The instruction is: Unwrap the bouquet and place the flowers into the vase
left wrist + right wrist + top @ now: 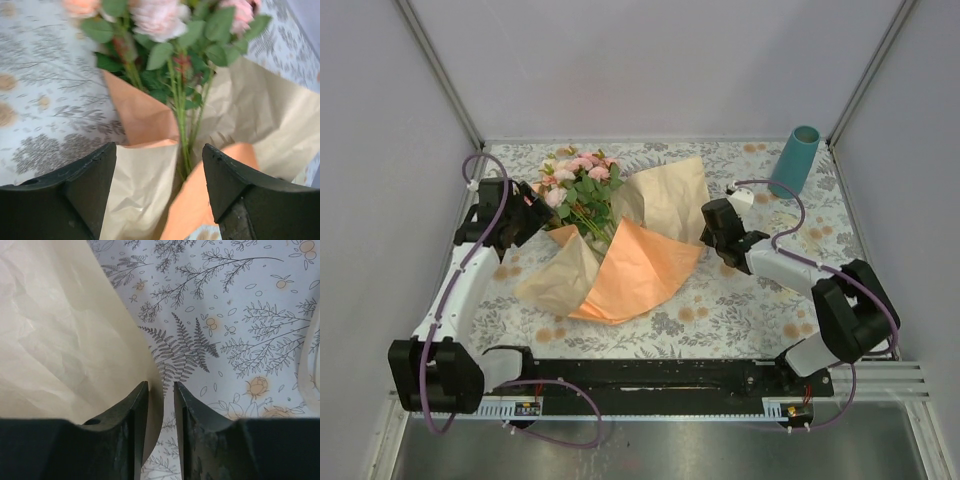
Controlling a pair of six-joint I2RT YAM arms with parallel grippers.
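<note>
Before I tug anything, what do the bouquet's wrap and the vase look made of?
Paper wrap: matte kraft-type paper, tan on one side and orange on the other; it holds creases and crumples. Vase: smooth, plain teal with no clear glare; maybe plastic or matte ceramic, can't tell which.

Lab booth, plain white walls (650,60), aluminium frame (440,72)

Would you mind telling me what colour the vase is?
Teal-blue; the vase shows best in the top external view.

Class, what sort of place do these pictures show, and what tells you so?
Probably a robot test booth: plain walls enclose a cloth-covered table, and a left arm and right arm are bolted to a rail.
</note>
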